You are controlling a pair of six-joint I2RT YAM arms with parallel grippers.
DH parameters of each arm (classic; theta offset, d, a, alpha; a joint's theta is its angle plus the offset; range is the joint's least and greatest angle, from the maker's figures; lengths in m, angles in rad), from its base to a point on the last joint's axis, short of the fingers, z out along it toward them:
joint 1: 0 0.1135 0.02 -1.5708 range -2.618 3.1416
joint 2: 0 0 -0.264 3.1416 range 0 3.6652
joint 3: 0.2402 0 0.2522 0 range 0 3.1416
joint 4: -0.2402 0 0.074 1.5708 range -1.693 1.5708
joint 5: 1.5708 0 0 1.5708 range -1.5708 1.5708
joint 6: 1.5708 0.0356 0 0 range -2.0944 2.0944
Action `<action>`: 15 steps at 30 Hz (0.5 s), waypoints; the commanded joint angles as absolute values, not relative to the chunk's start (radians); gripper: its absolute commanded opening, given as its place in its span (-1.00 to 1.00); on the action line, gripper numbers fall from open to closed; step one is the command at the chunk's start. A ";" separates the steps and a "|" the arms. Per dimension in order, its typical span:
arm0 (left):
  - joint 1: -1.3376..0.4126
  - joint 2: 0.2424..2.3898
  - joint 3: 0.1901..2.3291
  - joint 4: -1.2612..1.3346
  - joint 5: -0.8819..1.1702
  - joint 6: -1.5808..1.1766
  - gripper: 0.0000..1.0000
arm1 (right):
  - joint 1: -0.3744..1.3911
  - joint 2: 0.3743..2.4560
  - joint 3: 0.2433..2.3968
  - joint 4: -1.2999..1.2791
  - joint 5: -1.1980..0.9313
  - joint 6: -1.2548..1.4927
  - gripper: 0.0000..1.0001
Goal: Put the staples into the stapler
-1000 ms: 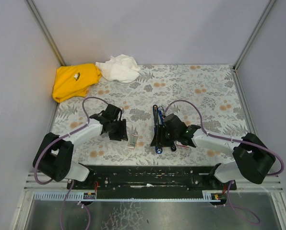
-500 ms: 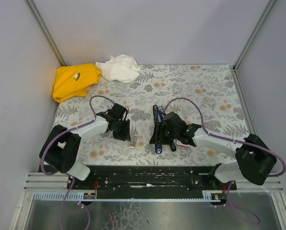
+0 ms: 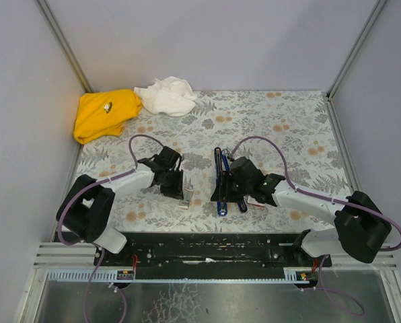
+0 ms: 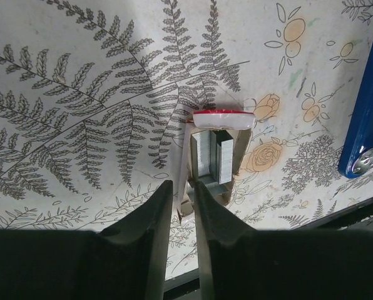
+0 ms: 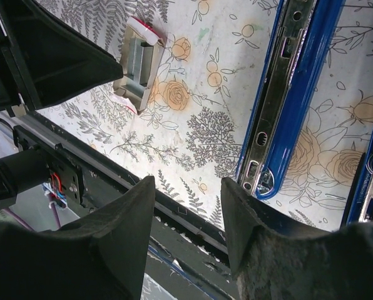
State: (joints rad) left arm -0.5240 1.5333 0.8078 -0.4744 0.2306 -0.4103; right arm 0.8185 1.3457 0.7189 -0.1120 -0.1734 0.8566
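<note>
left gripper (image 4: 183, 184) sits low over the bench (image 4: 80, 75), jaws at a thin slit straddling the left side wall of the staples box (image 4: 244, 147) at its near end. can't tell if it's clamped on the card or just around it. the box lies open and flat on the bench, just left of the stapler, with silvery staple strips (image 4: 211, 159) inside and a red flap at the far end. stapler (image 5: 299, 94) lies swung open, apart from the box, blue arm and metal rail both showing. right gripper (image 5: 188, 200) is released, jaws apart with nothing between them, hanging just left of the stapler's near end. my read: the step in hand is getting a strip out of the box. to do it well, pinch a strip and not the thin wall, else the whole box likely lifts and the strips spill. if the wall hold is meant as a brace, press down lightly. keep the strip level, legs down, and line it up with the rail before sliding it in.
</note>
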 commanded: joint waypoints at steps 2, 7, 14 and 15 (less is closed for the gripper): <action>-0.536 1.546 0.825 -0.430 0.251 -0.408 -0.64 | 0.830 1.315 0.726 -0.120 -0.145 0.852 0.05; -0.556 1.548 0.820 -0.416 0.287 -0.420 -0.67 | 0.830 1.311 0.724 -0.119 -0.142 0.854 0.05; -0.622 1.538 0.802 -0.362 0.368 -0.454 -0.67 | 0.833 1.328 0.754 -0.140 -0.121 0.835 0.05; -0.624 1.532 0.805 -0.365 0.365 -0.452 -0.67 | 0.834 1.334 0.765 -0.150 -0.114 0.824 0.05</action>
State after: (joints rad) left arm -0.6037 1.5417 0.8074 -0.4255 0.3080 -0.4332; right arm 0.8188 1.3434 0.7189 -0.1257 -0.1581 0.8543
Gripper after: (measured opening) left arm 0.163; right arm 0.527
